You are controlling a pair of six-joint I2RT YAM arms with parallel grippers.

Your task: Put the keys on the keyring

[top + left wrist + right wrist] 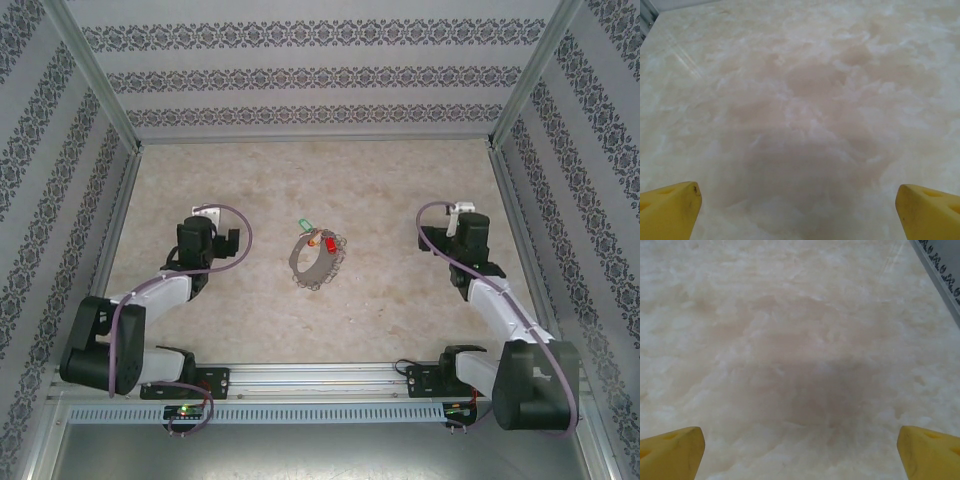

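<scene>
The keyring point(316, 262), a limp grey loop edged with small silvery links, lies in the middle of the table. Keys sit at its far end: a green one point(306, 225) just outside the loop, an orange-yellow one point(314, 240) and a red one point(328, 243) on its rim. My left gripper point(208, 216) hovers well to the left of the loop, and its yellow fingertips point(670, 210) stand wide open over bare marbled table. My right gripper point(458, 208) is far to the right, also open, its yellow fingertips point(671, 452) spread with nothing between them.
Patterned walls close the table point(400, 280) in at the back and on both sides, and a metal frame rail point(940, 270) runs close past the right gripper. A metal rail point(320, 378) with the arm bases crosses the near edge.
</scene>
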